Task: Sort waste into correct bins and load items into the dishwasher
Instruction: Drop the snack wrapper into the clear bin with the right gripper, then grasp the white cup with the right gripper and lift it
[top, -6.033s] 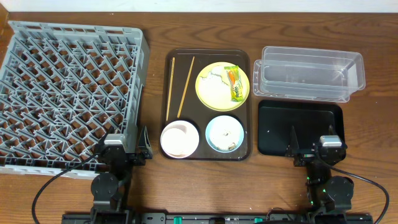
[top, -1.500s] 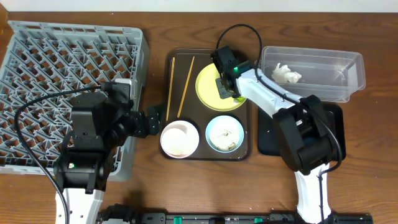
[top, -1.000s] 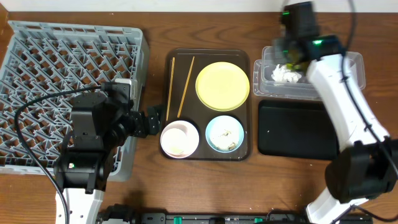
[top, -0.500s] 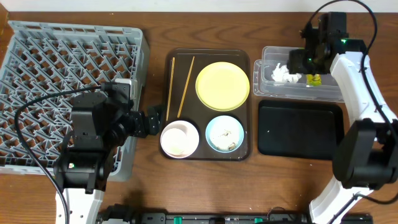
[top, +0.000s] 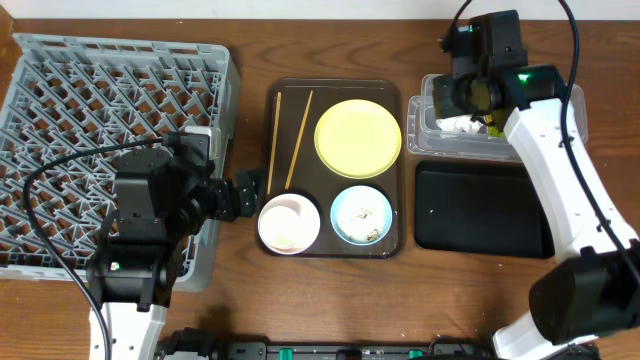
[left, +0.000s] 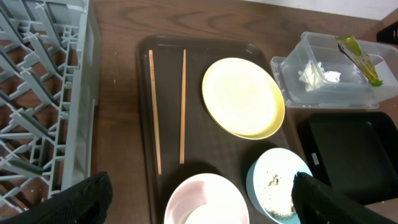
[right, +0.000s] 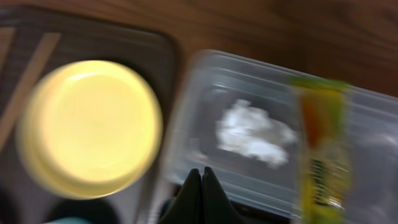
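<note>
My right gripper (top: 452, 100) (right: 202, 174) is shut and empty, hovering over the left end of the clear tub (top: 560, 105) (right: 205, 112). In the tub lie the white tissue (right: 255, 134) (left: 317, 74) and the green-and-orange wrapper (right: 320, 155) (left: 357, 56). The yellow plate (top: 358, 138), two chopsticks (top: 290, 140), a white-pinkish bowl (top: 289, 222) and a light blue bowl (top: 362, 215) holding whitish scraps sit on the brown tray (top: 400, 170). Open and empty, my left gripper (top: 243, 195) (left: 200, 180) hangs at the tray's left edge, beside the grey dish rack (top: 110, 150).
The shallow black tray (top: 482, 205) lies in front of the clear tub. Bare wooden table runs along the front edge. My left arm's body stands over the rack's front right corner.
My right gripper carried the wrapper from the plate to the tub, let it go there and shut again, then shifted slightly left. The left arm has reached forward to the tray's left edge.
</note>
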